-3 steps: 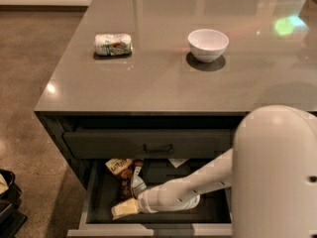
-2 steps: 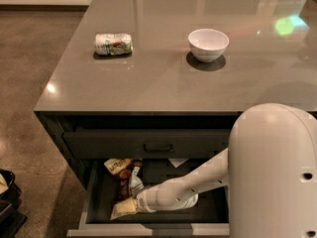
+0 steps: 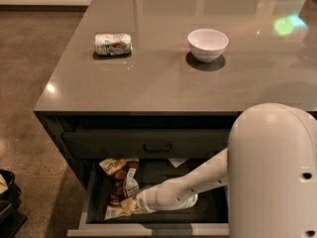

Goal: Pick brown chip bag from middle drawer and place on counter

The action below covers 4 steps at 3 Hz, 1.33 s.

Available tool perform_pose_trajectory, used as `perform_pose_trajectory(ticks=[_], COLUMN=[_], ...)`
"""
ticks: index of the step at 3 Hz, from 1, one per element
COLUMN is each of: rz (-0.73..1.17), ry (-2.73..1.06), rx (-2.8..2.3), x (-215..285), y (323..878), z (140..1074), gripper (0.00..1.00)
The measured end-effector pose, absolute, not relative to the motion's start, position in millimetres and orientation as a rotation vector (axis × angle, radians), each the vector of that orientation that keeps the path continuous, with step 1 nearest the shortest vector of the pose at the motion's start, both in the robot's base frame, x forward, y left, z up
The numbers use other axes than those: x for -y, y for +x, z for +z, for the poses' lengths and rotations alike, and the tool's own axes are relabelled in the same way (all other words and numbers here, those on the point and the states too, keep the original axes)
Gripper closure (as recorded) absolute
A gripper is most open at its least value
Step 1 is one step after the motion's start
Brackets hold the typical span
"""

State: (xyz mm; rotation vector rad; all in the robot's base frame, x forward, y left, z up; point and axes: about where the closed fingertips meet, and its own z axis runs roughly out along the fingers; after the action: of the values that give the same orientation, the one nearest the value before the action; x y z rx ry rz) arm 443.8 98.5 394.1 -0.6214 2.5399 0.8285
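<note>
The brown chip bag (image 3: 126, 181) lies lengthwise in the left part of the open middle drawer (image 3: 148, 229), its pale end toward the drawer's front. My gripper (image 3: 128, 205) is down inside the drawer at the bag's near end, on or right against it. The white forearm (image 3: 183, 190) reaches in from the right and hides part of the drawer floor. The grey counter (image 3: 163, 83) stretches above the drawers.
A white-and-green can (image 3: 113, 43) lies on its side on the counter at the left. A white bowl (image 3: 208, 43) stands mid-counter. The top drawer with a slot handle (image 3: 157, 146) is shut. My large white arm housing (image 3: 275, 172) fills the lower right. A dark object (image 3: 7, 197) sits on the floor at left.
My gripper has edged a little to the left at the near end of the bag. The bag has shifted a little to the left; the can and bowl have not moved.
</note>
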Motion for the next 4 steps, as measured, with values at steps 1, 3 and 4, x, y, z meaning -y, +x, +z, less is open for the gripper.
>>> perform_pose_trajectory(ticks=[1,3,4], rz=[0.829,0.855,0.848], ry=[-0.621,-0.681,-0.698], rx=[-2.54,-2.521,-2.53], x=[-99,-96,-81], y=[444,443,441], z=[394,414,447], gripper=[0.89,1.0,1.0])
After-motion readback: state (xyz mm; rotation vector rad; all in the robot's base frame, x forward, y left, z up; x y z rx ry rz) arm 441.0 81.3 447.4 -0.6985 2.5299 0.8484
